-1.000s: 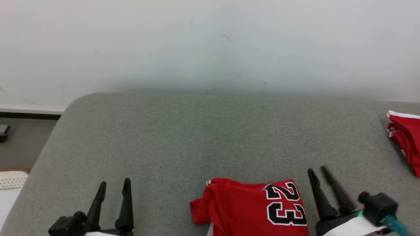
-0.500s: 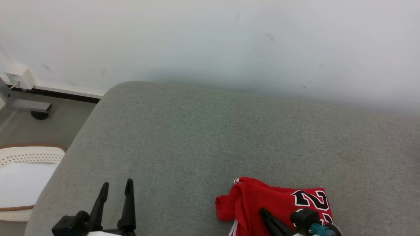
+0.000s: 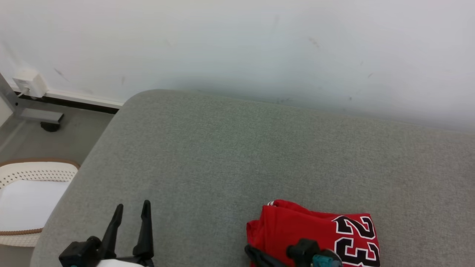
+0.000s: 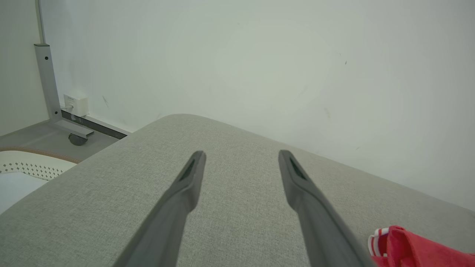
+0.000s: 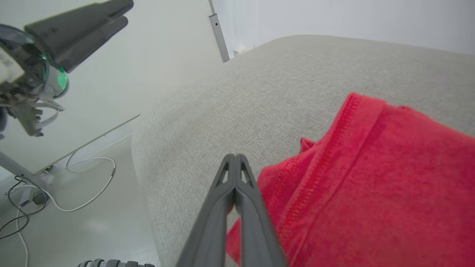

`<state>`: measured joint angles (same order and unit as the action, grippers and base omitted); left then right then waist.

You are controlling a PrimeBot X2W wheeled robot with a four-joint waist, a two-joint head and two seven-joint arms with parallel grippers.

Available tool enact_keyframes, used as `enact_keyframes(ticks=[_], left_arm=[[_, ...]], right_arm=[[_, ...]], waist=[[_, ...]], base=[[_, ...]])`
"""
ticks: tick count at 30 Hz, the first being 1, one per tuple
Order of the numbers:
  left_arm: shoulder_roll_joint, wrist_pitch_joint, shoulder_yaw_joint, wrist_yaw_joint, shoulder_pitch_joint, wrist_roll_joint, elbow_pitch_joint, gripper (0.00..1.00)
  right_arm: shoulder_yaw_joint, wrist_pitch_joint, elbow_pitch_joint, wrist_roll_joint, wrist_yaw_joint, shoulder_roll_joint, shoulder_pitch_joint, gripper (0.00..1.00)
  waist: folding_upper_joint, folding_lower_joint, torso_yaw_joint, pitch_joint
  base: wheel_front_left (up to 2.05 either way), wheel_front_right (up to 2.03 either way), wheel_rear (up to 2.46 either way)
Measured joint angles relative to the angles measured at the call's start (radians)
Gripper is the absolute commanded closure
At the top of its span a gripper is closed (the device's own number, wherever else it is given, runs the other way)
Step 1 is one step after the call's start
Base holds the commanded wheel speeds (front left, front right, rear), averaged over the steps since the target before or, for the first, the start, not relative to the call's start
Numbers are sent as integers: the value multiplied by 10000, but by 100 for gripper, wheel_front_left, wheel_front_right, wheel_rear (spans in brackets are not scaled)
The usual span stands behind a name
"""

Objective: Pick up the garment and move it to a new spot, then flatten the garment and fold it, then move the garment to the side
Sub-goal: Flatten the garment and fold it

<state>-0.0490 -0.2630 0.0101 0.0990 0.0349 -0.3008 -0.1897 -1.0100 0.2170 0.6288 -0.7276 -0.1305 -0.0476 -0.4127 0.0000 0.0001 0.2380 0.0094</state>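
Left hand (image 3: 133,204) spread wide — right hand (image 5: 234,158) pinched closed.

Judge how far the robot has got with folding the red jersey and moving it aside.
Done: the red jersey lies folded on the grey cushion. In hand: the right gripper is shut, its fingers beside the jersey's near edge, no cloth visibly between them; the left gripper hangs open, apart. Left: probably the move to the side.

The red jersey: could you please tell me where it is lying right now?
In the head view the red jersey lies at lower right on the grey cushion, with the right tool at its left edge.
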Motion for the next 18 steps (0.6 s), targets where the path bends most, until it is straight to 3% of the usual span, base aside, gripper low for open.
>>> enact_keyframes(ticks=[7, 8, 10, 11, 12, 18], left_arm=[[2, 0, 10, -92, -29, 0, 186, 0], [0, 0, -21, -90, -35, 0, 245, 0], [2, 0, -29, -90, -51, 0, 301, 0], [2, 0, -44, -90, -62, 0, 326, 0], [0, 0, -58, -92, -80, 0, 360, 0], [2, 0, -138, -84, -143, 111, 435, 0]], right_arm=[[527, 405, -132, -59, 0, -151, -517, 100], [1177, 416, -516, 192, 0, -389, -570, 93], [2096, 445, -1114, 629, 0, -627, -546, 60], [2546, 453, -1415, 809, 0, -740, -476, 26], [2941, 454, -1687, 1072, 0, -851, -337, 0], [4627, 456, -2849, 2245, 0, -1480, 404, 0]], waist=[[0, 0, -303, 22], [0, 0, -453, 3], [0, 0, -620, -27], [0, 0, -713, -43], [0, 0, -809, -59], [0, 0, -1475, -153]], base=[[0, 0, 0], [0, 0, 0], [0, 0, 0], [0, 0, 0], [0, 0, 0], [0, 0, 0]])
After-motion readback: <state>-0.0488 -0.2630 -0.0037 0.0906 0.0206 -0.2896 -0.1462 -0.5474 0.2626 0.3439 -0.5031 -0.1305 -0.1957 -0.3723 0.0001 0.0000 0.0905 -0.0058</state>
